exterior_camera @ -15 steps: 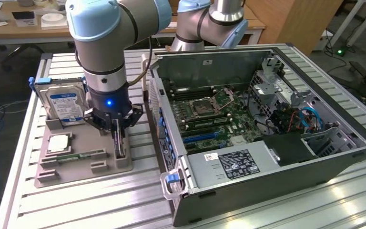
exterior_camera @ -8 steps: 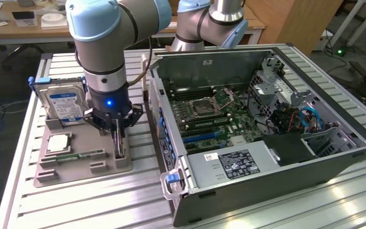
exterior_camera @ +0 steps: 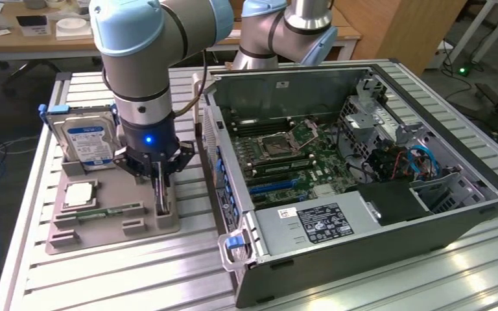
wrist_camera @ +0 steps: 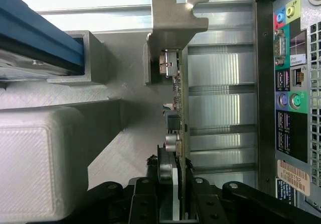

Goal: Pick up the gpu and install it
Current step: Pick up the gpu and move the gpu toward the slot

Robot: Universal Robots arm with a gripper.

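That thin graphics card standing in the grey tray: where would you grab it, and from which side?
Pinch the gpu across its two flat faces at the upper long edge, coming straight down: it is thin and stands on edge in the tray.

- The gpu (wrist_camera: 182, 108) stands edge-on, its silver bracket (wrist_camera: 173, 18) at the far end, against the grey holder (wrist_camera: 45, 158).
- The end effector (wrist_camera: 175, 176) has a black finger pressed to each face of the card.
- Across the slatted surface (wrist_camera: 220, 68), a computer case (wrist_camera: 291, 98) shows its port panel.
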